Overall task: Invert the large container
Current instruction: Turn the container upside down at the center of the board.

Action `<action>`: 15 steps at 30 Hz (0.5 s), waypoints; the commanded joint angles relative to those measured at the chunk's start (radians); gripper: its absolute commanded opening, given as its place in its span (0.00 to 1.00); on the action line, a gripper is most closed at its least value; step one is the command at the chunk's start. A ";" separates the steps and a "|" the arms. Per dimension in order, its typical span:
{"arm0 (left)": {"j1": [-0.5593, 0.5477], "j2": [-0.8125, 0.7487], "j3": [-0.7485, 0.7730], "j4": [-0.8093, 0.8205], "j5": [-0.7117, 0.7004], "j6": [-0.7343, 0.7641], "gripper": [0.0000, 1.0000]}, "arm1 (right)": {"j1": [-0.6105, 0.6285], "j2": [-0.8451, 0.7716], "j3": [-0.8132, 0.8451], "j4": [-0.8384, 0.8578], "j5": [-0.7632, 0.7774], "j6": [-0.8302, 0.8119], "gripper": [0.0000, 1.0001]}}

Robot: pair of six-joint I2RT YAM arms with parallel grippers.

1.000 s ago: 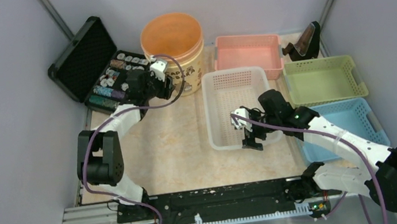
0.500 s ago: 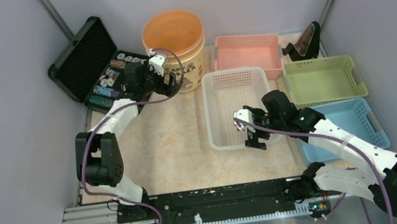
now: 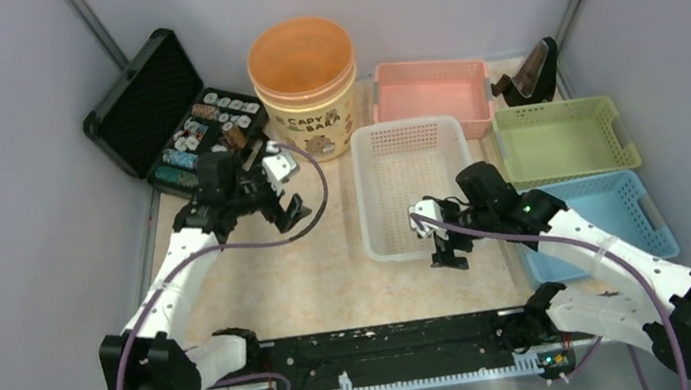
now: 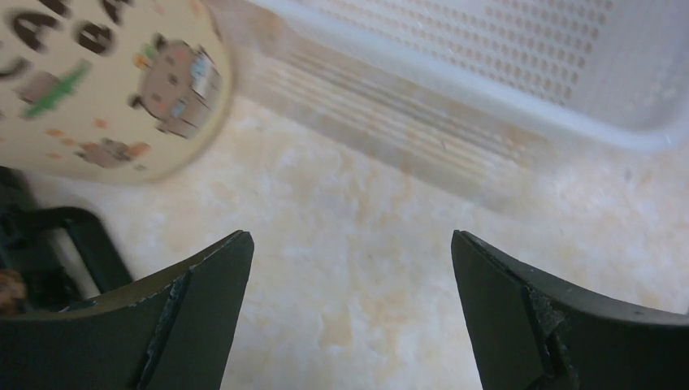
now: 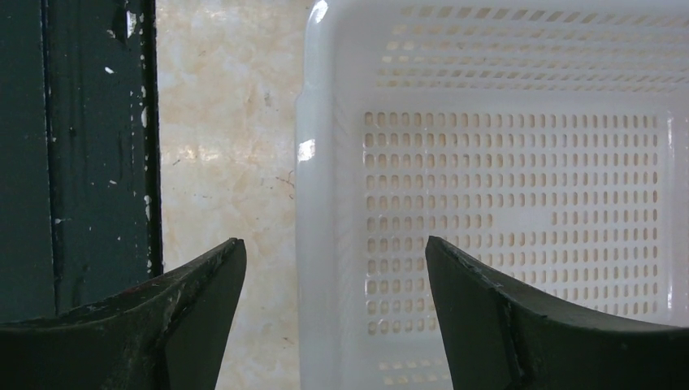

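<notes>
The large container, a white perforated basket (image 3: 412, 178), stands open side up in the middle of the table. My right gripper (image 3: 445, 242) hangs open over its near corner. In the right wrist view the basket's rim (image 5: 325, 162) runs between the two fingers of that gripper (image 5: 334, 240), and nothing is gripped. My left gripper (image 3: 285, 213) is open over bare table, left of the basket and short of a yellow bucket with an orange top (image 3: 311, 119). The left wrist view shows that gripper (image 4: 349, 235) empty, the bucket (image 4: 106, 89) ahead on the left and the basket (image 4: 504, 57) ahead on the right.
An open black case (image 3: 147, 100) with several small items lies at the back left. Pink (image 3: 429, 93), green (image 3: 561, 136) and blue (image 3: 616, 210) baskets line the back and right side. A dark stand (image 3: 532, 70) sits at the back right. A black rail (image 3: 381, 342) borders the near edge.
My left gripper opened, let go of the bucket's side and drew back toward the near left. The bucket shifted slightly right. My right gripper crept a little nearer over the basket's near rim.
</notes>
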 commanded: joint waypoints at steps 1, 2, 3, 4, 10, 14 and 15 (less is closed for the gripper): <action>0.002 -0.100 -0.126 -0.122 0.047 0.105 0.99 | 0.027 0.014 -0.011 0.055 -0.010 0.009 0.79; 0.002 -0.122 -0.148 -0.117 0.066 0.105 0.99 | 0.032 0.022 -0.011 0.055 0.001 0.009 0.78; 0.002 -0.139 -0.165 -0.113 0.089 0.104 0.99 | 0.042 0.032 -0.011 0.055 0.011 0.011 0.77; 0.003 -0.154 -0.175 -0.112 0.102 0.110 0.99 | 0.053 0.041 -0.011 0.054 0.024 0.011 0.76; 0.008 -0.197 -0.173 -0.097 0.069 0.079 0.99 | 0.095 0.080 -0.013 0.053 0.083 0.016 0.71; 0.022 -0.198 -0.194 -0.084 0.076 0.079 0.99 | 0.108 0.081 -0.017 0.055 0.095 0.016 0.68; 0.028 -0.196 -0.196 -0.084 0.080 0.077 0.99 | 0.112 0.080 -0.018 0.058 0.099 0.018 0.67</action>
